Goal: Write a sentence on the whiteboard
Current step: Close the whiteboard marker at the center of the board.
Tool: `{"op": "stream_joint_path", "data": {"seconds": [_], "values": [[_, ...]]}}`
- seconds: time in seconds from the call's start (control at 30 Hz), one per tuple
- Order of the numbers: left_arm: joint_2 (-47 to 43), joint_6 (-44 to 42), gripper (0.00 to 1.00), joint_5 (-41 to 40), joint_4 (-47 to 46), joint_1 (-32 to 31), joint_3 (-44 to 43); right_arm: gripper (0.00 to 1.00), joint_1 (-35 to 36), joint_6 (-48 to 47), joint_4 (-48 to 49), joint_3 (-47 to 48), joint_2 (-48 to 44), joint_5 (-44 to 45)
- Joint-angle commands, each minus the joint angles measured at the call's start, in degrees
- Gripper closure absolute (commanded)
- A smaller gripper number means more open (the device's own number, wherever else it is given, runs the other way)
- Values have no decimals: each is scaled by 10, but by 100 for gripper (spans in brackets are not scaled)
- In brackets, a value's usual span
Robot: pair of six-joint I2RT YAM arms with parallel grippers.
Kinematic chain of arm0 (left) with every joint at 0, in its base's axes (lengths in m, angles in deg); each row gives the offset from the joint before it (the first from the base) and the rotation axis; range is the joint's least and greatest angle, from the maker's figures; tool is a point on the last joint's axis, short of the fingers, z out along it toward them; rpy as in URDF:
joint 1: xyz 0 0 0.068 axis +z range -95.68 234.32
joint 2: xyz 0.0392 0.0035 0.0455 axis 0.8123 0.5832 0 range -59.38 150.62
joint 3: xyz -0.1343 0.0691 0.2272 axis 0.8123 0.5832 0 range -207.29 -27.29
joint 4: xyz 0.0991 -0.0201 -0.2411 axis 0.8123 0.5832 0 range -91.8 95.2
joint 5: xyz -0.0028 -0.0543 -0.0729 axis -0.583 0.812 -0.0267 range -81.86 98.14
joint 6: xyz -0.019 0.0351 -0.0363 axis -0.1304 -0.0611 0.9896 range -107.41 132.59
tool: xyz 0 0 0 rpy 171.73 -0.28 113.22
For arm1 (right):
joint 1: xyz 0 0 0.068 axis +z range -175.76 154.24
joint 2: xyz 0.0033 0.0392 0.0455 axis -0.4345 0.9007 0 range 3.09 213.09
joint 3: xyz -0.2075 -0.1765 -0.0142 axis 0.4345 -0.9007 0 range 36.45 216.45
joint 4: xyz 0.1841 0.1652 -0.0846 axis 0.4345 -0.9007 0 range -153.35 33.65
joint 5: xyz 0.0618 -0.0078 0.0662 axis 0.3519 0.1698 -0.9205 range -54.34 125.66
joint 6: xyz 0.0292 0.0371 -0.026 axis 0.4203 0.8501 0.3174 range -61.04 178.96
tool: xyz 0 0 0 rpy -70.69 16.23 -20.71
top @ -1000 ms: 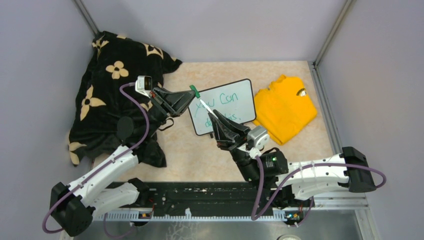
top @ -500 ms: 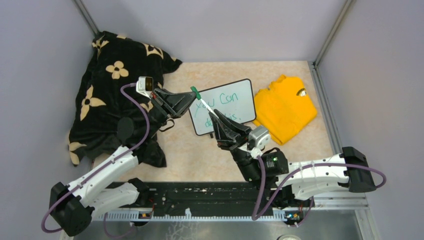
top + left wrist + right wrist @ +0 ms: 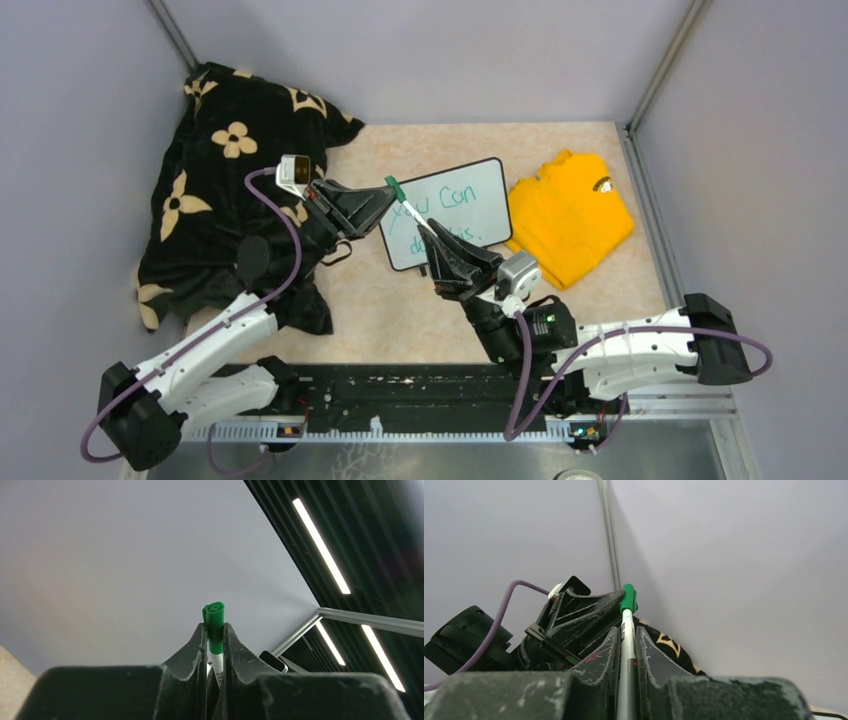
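The whiteboard [image 3: 470, 205] lies flat mid-table with green writing "You Can" and a partly hidden second line. A white marker [image 3: 412, 214] with a green cap [image 3: 393, 185] is held in the air above the board's left end. My right gripper [image 3: 437, 238] is shut on the marker's white barrel [image 3: 626, 645]. My left gripper [image 3: 388, 192] is shut on the green cap [image 3: 215, 622], coming from the left. In the right wrist view the left gripper [image 3: 620, 600] meets the cap [image 3: 628, 597]. The cap sits on the marker.
A black blanket with cream flower print [image 3: 220, 190] lies heaped at the back left, under the left arm. A folded yellow shirt [image 3: 570, 215] lies right of the board. Grey walls enclose the table on three sides.
My left gripper has shifted slightly right, still shut on the cap. The right gripper and marker have barely moved.
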State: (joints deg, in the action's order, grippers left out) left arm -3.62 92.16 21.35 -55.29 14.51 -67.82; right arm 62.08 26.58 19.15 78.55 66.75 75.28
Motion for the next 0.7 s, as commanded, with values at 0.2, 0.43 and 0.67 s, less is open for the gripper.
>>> {"op": "stream_joint_path", "data": {"seconds": [0.2,0.43,0.67], "values": [[3,-14,100,-5,-11,-21,0,100,-4,-2,32,21,2,4],[-1,-22,100,-32,-5,-36,4,100,-4,-40,89,28,25,40],[-8,-34,100,-65,20,-52,1,100,-4,-70,143,39,53,62]]}}
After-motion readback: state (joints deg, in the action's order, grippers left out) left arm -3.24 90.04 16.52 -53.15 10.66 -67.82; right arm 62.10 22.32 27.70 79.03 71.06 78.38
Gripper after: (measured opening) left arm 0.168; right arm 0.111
